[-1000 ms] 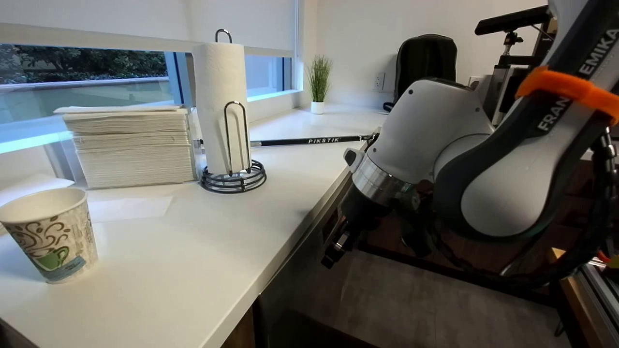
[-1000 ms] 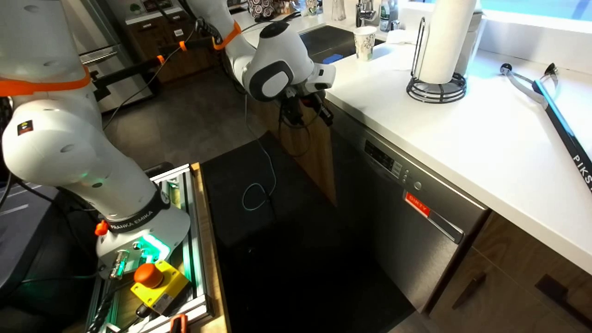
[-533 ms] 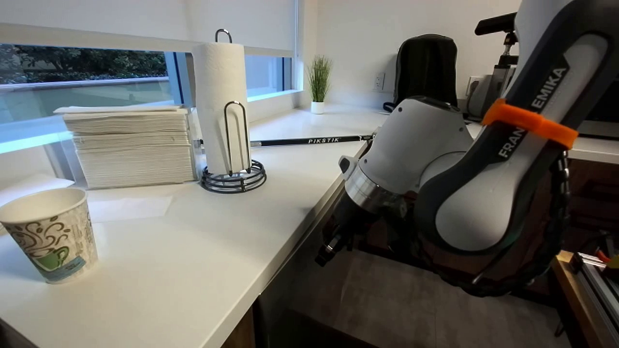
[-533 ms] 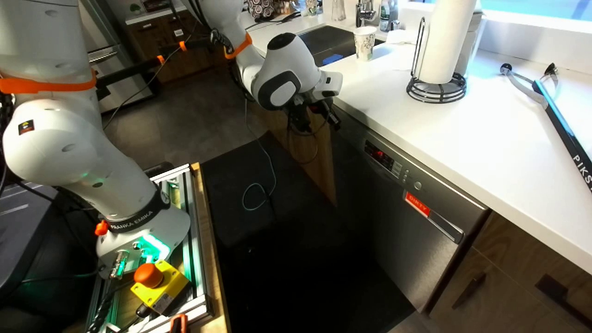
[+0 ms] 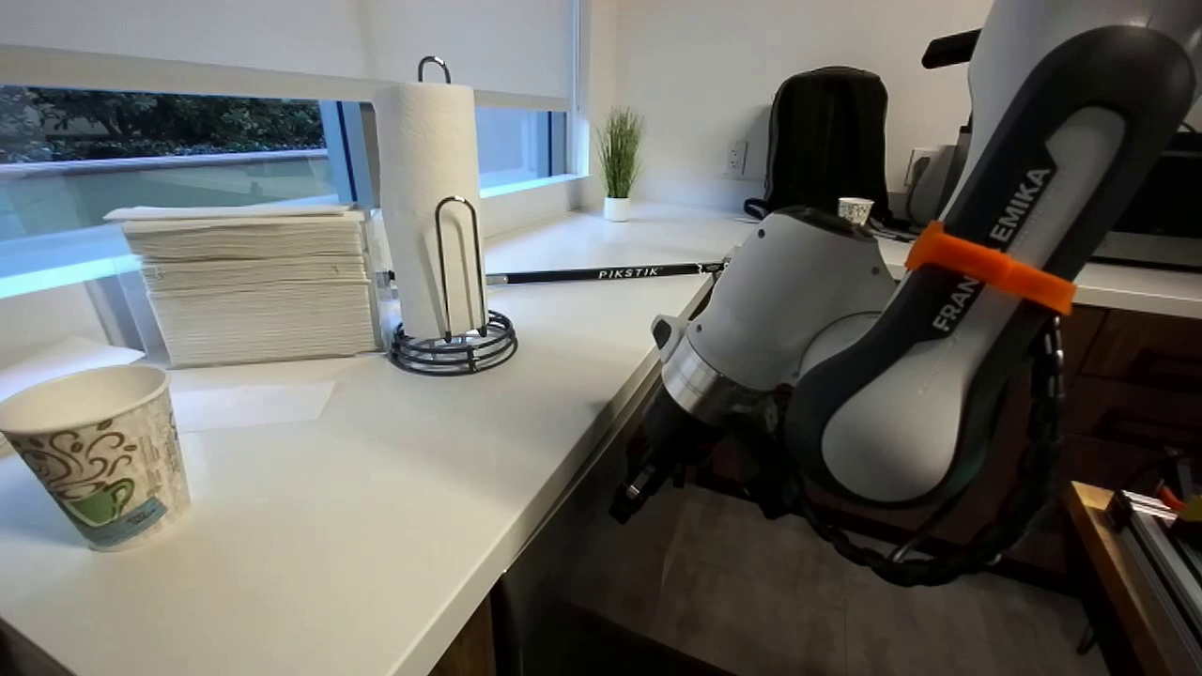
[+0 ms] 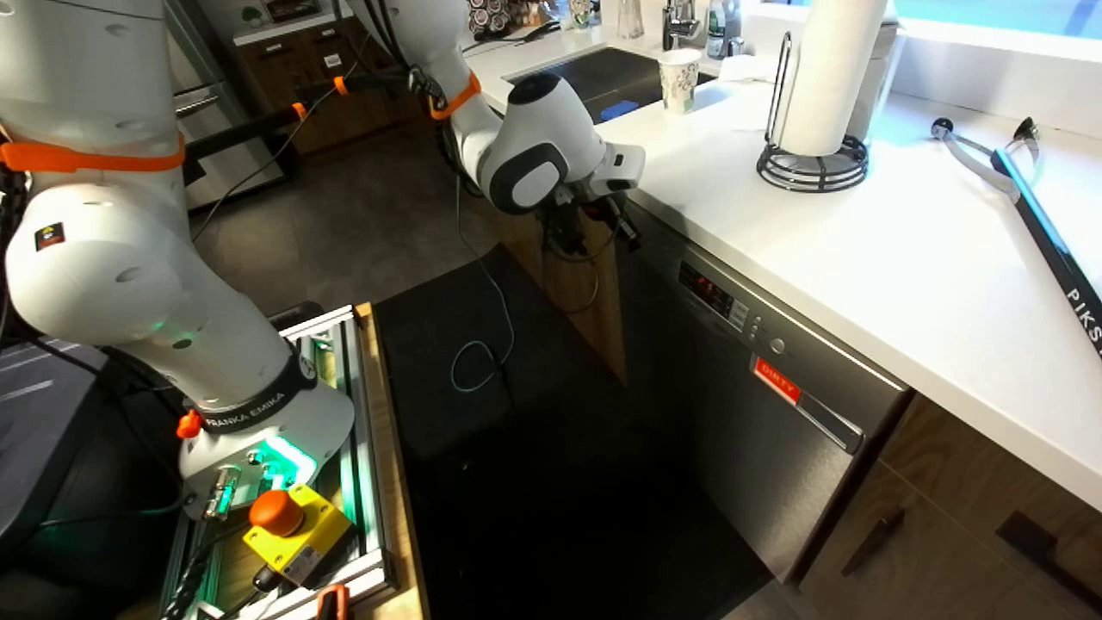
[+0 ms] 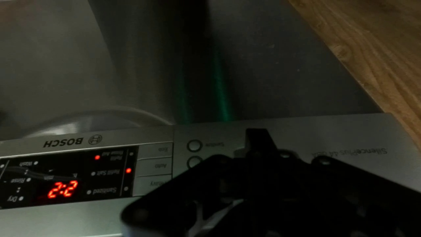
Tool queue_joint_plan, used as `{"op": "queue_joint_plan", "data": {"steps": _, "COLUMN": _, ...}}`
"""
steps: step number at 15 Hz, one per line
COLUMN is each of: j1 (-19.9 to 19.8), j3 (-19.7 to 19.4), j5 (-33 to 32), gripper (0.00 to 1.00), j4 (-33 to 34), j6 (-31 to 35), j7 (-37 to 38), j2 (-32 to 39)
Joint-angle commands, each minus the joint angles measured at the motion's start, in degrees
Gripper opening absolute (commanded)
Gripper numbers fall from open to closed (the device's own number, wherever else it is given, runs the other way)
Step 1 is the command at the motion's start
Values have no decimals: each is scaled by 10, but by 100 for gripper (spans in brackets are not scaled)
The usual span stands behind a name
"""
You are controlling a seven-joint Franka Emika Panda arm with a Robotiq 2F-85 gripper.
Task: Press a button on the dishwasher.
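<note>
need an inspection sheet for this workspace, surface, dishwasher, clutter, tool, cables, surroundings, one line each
Surface: white counter, several items standing or lying on it.
Job's things: dishwasher shut, red sign reading DIRTY on its front; display lit with red digits; round buttons partly in view.
Clutter: paper cup near the sink; napkin stack, paper towel roll and grabber also on the counter.
Tool: jaws shut, nothing seen held, at the control panel; whether it touches cannot be told.
Cables: thin cable with a loop at its lower end; black cable sagging below the arm.
Surroundings: wooden cabinet beside the dishwasher; window, potted plant and backpack farther off.
</note>
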Motion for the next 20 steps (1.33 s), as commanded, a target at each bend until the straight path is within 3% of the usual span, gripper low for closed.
{"op": "queue_joint_plan", "data": {"steps": 1, "j1": 9, "j3": -8, "j5": -4, "gripper": 0, "j4": 12, "j6": 23, "j7": 10, "j2": 20}}
{"op": "queue_joint_plan", "data": {"steps": 20, "j1": 2, "j3": 0, "j5": 12, "gripper": 0, "j4": 28, "j6": 93, "j7": 18, "j2": 60}}
